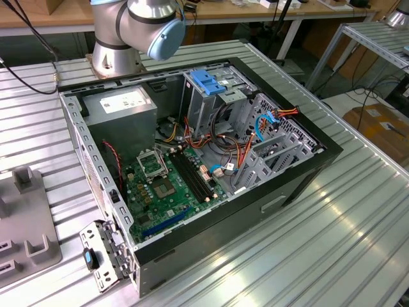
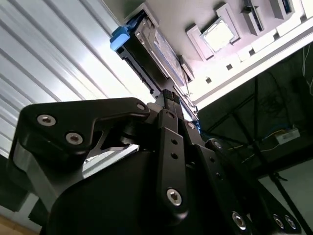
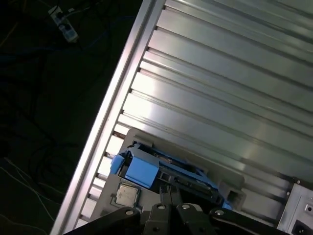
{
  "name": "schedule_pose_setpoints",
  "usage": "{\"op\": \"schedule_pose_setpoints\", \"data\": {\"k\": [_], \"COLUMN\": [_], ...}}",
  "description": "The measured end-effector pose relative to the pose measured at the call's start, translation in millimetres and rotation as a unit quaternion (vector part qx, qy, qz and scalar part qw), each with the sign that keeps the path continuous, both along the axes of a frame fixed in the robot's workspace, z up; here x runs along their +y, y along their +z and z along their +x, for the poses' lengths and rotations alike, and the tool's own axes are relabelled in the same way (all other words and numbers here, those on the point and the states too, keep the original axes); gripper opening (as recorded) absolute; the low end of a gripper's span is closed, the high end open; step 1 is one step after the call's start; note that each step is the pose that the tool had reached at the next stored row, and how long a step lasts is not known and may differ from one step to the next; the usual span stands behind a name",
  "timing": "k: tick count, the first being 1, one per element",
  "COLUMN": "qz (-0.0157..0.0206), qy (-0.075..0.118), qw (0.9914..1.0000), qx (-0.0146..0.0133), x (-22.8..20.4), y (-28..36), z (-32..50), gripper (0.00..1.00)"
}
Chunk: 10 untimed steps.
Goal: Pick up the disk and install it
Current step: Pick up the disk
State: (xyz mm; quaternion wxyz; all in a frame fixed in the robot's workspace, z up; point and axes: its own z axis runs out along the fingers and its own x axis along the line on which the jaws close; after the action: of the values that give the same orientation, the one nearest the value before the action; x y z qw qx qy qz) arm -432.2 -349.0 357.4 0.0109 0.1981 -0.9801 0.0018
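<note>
1. Disk (image 2: 155, 46) stands on edge in a slot of a grey tray (image 2: 186, 12) on the ribbed table (image 3: 220, 73), close to the table's edge; blue rail uppermost; judged so held to offer a narrow side for grasping.
2. A chip (image 2: 217, 34) sits in a neighbouring pocket of the tray; apart from the disk.
3. Pincer (image 2: 169, 94) points straight at the disk; its jaws are drawn nearly together with nothing seen between them; disk not gripped.
4. In the first wrist view the disk (image 3: 168, 171) lies just beyond the pincer (image 3: 169, 190), in line with it; contact cannot be confirmed.
5. In the exterior view the case (image 1: 287, 185) lies on its side with the cover off; judged so placed to give access from above.
6. A blue bracket (image 1: 208, 80) sits in the drive cage at 12 o'clock of the case interior; a grey tray end lies at 8 o'clock of the case, probably the same tray.
7. Pick-up judged not yet made; install not begun.
</note>
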Motion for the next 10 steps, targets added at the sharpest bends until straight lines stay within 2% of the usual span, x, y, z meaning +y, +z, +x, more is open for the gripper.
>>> {"op": "schedule_pose_setpoints", "data": {"k": [3, 6, 7, 9, 10], "qz": [0.0000, 0.0000, 0.0000, -0.0002, -0.0003], "qy": [0.027, 0.058, 0.075, 0.097, 0.112], "qw": [0.99964, 0.99833, 0.99716, 0.99526, 0.99376], "qx": [0.0000, 0.0000, 0.0000, 0.0000, 0.0000], "x": [0.0, 0.0, 0.0, 0.0, 0.0], "y": [0.0, -0.1, -0.1, -0.1, 0.0], "z": [0.0, 0.0, 0.0, 0.0, 0.0], "gripper": [0.11, 0.11, 0.11, 0.11, 0.11]}}
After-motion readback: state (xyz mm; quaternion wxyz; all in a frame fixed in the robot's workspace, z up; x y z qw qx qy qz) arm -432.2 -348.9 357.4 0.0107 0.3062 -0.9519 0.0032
